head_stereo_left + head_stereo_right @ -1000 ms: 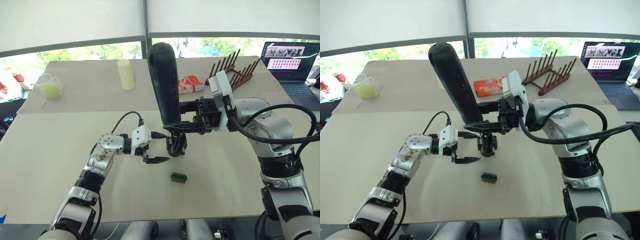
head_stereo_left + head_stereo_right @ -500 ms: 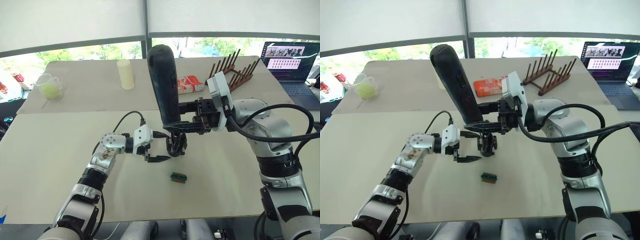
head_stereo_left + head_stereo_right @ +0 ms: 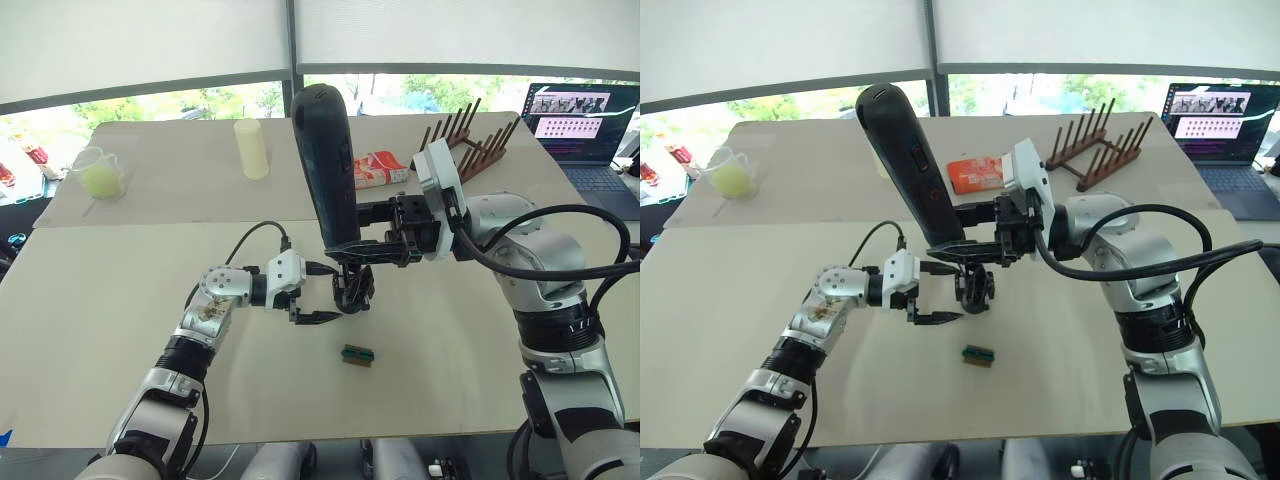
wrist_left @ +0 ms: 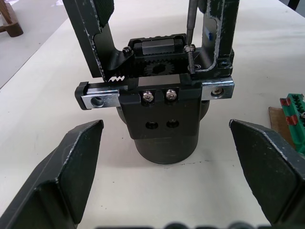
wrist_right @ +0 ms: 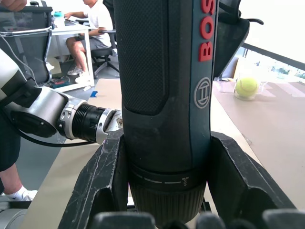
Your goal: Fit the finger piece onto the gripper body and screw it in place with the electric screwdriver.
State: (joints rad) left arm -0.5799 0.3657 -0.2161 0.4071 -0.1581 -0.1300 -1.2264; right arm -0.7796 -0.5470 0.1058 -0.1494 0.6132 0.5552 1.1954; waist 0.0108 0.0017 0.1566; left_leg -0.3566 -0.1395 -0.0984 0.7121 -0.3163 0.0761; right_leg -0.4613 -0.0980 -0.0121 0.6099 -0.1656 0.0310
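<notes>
The gripper body (image 4: 162, 119) stands on its round base on the table, with two black fingers upright on its rail. One of them, the finger piece (image 4: 220, 33), stands beside a screw (image 4: 191, 51). The electric screwdriver (image 3: 325, 165) is held almost upright over it, its thin bit (image 4: 190, 21) resting on that screw. My right gripper (image 3: 362, 246) is shut on the screwdriver's lower end, its fingers (image 5: 102, 181) clamping both sides. Just to the left of the gripper body my left gripper (image 3: 315, 305) stands open, facing it, its fingers apart from it on either side.
A small green-and-brown block (image 3: 357, 355) lies in front of the gripper body. On the far table are a wooden rack (image 3: 465, 135), a red-and-white packet (image 3: 380, 167), a pale cylinder (image 3: 251, 148) and a cup with a ball (image 3: 100, 172). A laptop (image 3: 580, 120) is at the right. A person (image 5: 93, 28) sits beyond.
My left gripper has edged slightly toward the gripper body. The screwdriver's top has leaned a touch to the left; its bit stays on the screw.
</notes>
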